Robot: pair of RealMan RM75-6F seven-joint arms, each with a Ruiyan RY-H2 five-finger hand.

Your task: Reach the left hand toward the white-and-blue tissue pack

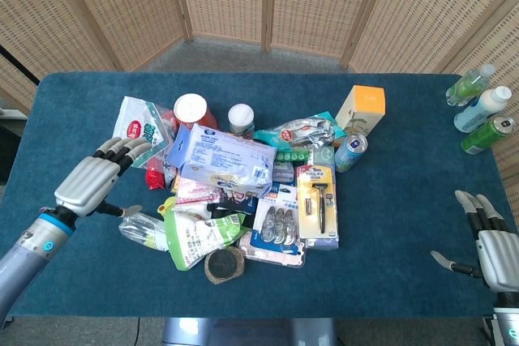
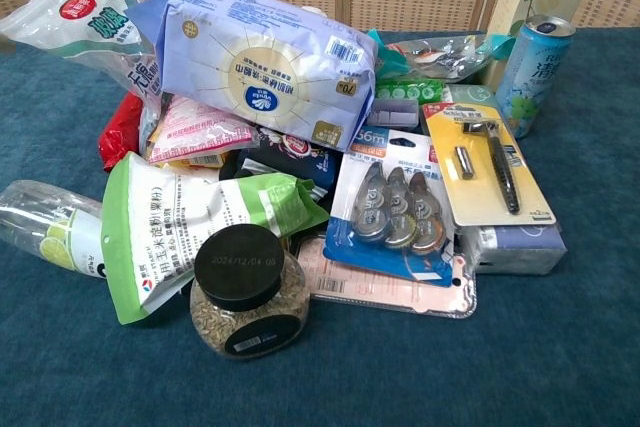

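The white-and-blue tissue pack (image 1: 225, 160) lies on top of the pile in the middle of the blue table; in the chest view the tissue pack (image 2: 265, 62) fills the upper centre. My left hand (image 1: 93, 180) hovers open with fingers spread just left of the pile, over the table beside a clear bottle (image 1: 144, 230), a short way from the pack. My right hand (image 1: 493, 241) is open near the table's front right corner. Neither hand shows in the chest view.
Around the pack lie a white snack bag (image 1: 138, 130), a white-lidded red jar (image 1: 191, 110), a green pouch (image 1: 199, 235), a dark-lidded jar (image 1: 224, 265), a razor card (image 1: 316, 200), a can (image 1: 350, 151) and an orange-topped box (image 1: 361, 108). Bottles (image 1: 480, 108) stand far right.
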